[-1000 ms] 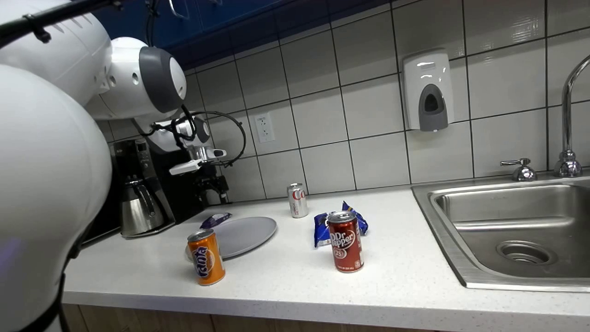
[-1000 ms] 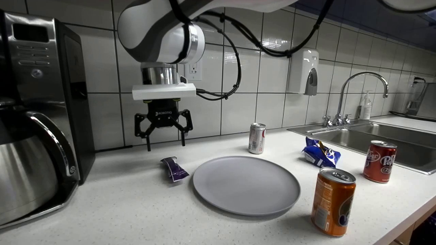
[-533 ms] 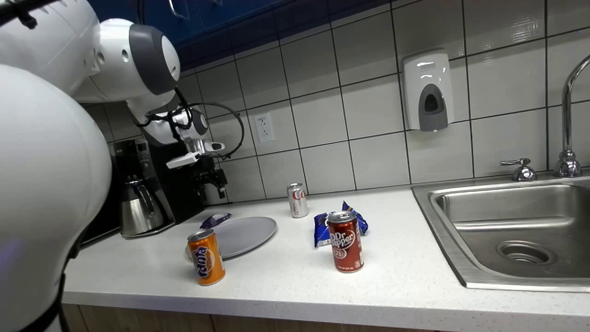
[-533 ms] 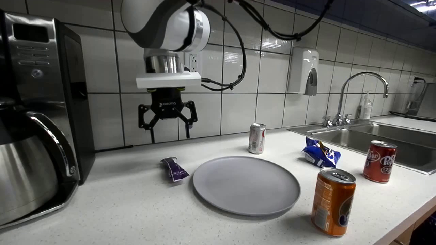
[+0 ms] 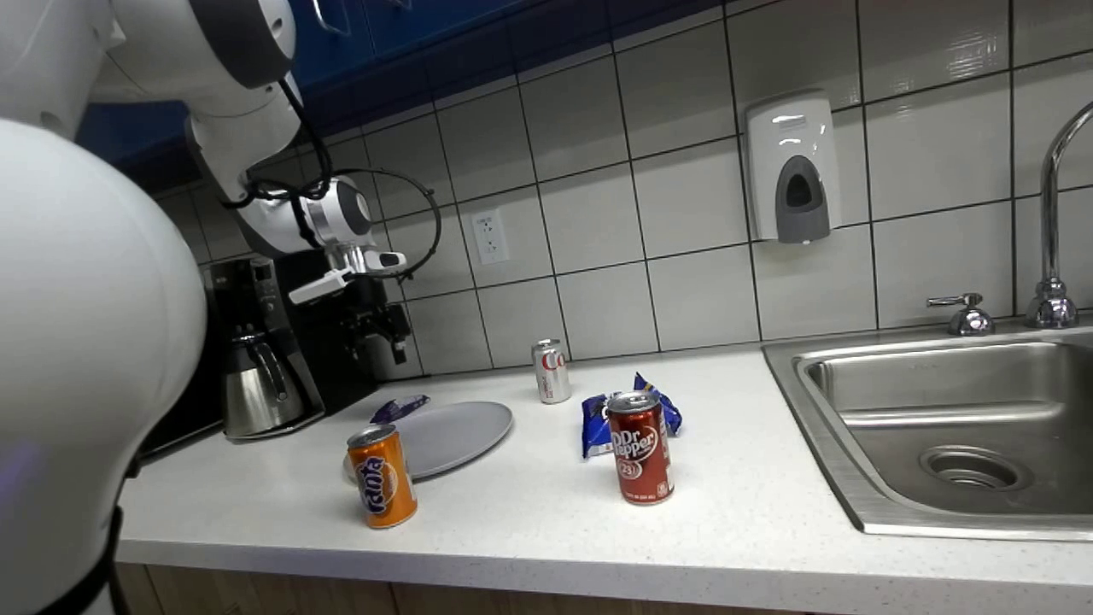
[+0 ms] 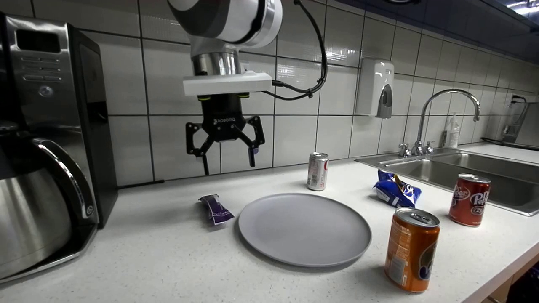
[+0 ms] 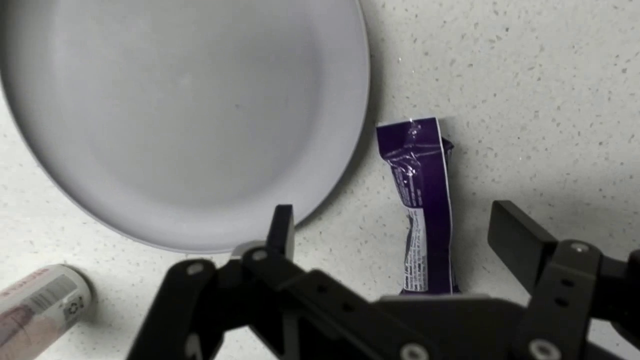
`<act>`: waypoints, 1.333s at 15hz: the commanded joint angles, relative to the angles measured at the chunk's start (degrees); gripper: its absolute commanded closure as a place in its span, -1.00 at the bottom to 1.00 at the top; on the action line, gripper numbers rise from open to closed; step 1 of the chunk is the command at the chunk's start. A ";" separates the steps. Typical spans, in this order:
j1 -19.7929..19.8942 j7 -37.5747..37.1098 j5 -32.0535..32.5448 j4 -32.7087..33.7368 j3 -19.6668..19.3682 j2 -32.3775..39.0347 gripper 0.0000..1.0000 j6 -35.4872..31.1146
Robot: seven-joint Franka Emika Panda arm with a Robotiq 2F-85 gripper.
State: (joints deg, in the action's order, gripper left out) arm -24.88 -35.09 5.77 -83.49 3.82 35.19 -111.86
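My gripper point(image 6: 229, 168) stands open above the counter with nothing between its fingers, pointing down. Nearest to it is a purple wrapped packet point(image 6: 215, 209), lying flat on the counter. From the wrist view, that packet point(image 7: 432, 215) appears below and between the spread fingertips, not touched; its lower end is hidden by the gripper body. A grey round plate point(image 7: 190, 125) lies beside the packet, and the left finger overlaps its rim in that view. In an exterior view the gripper is small and dark against the coffee maker point(image 5: 265, 376).
A silver can point(image 6: 318, 171) stands near the tiled wall. An orange Fanta can point(image 6: 412, 250), a red Dr Pepper can point(image 6: 469, 200) and a crumpled blue bag point(image 6: 396, 189) are farther along the counter. The steel sink point(image 5: 820, 444) is set in beyond them.
The arm has lifted the open gripper higher above the counter and shifted it sideways, away from the wall. The packet, plate, cans and bag have stayed in place.
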 commanded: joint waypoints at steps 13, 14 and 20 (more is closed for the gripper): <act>8.43 4.35 -0.83 -43.24 1.42 -30.05 -1.00 -8.35; 8.98 5.05 -0.59 -44.68 1.46 -31.34 -1.00 -8.02; 11.73 11.02 -0.42 -53.86 1.95 -38.60 -1.00 -9.53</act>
State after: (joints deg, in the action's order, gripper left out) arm -15.55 -27.60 5.74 -131.62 4.12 1.92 -119.15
